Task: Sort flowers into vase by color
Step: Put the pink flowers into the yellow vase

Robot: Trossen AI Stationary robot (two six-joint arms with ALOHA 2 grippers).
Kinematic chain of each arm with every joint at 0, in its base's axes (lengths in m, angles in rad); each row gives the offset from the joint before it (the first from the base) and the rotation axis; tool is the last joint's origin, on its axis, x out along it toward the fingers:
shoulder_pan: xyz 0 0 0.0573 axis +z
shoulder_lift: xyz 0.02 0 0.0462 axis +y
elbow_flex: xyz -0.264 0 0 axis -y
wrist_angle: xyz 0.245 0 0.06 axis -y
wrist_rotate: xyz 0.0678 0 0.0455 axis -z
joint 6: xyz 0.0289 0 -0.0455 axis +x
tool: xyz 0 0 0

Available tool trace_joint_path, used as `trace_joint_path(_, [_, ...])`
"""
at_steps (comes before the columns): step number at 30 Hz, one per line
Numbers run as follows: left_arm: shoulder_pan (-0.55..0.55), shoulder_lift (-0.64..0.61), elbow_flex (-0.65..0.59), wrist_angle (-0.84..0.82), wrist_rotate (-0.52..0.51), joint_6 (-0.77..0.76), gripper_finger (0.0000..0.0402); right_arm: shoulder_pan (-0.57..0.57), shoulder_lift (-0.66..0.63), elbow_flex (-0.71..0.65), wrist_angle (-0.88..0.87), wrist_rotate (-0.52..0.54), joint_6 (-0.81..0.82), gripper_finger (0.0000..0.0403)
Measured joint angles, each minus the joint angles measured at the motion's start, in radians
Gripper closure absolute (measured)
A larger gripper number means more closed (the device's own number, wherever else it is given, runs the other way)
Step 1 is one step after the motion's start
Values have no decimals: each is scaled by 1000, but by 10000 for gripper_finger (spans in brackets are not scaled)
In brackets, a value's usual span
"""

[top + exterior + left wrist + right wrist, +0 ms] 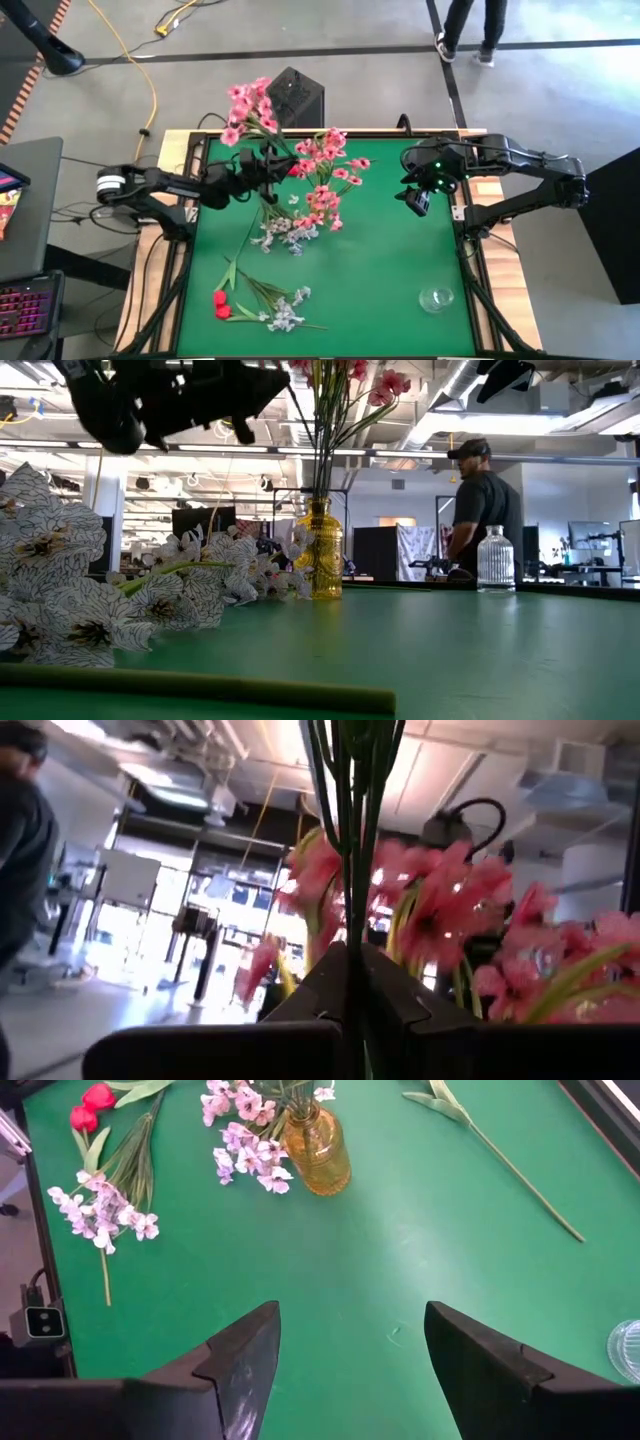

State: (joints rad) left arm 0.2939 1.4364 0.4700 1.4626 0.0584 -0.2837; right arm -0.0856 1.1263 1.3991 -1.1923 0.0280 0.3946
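Left fingers [350, 985] pinched shut, right fingers [245, 1355] spread.

Green table [380, 260]. Pink blossoms [325, 170] on green stems in an amber-yellow vase [317, 1150]. White-grey sprays [285, 312] with dark veining — lying flat. Two red buds [220, 304] on a green stem. Clear glass vase [436, 298]. Dark end effectors — left [268, 166], right [415, 198]. Pale wood table edge.
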Motion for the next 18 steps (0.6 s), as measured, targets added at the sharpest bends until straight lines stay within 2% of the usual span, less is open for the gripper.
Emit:
trace_joint_path(4, [-2, 9, -49, 10, -20, -34, 401, 0, 0, 0, 0, 1, -8, 127])
trace_joint_path(11, [-8, 8, -53, -35, -16, -33, 401, -2, 0, 0, 4, 24, -11, 127])
trace_joint_path(18, [-54, 38, -53, -73, -71, -14, 401, -2, 0, 0, 19, 54, -27, 127])
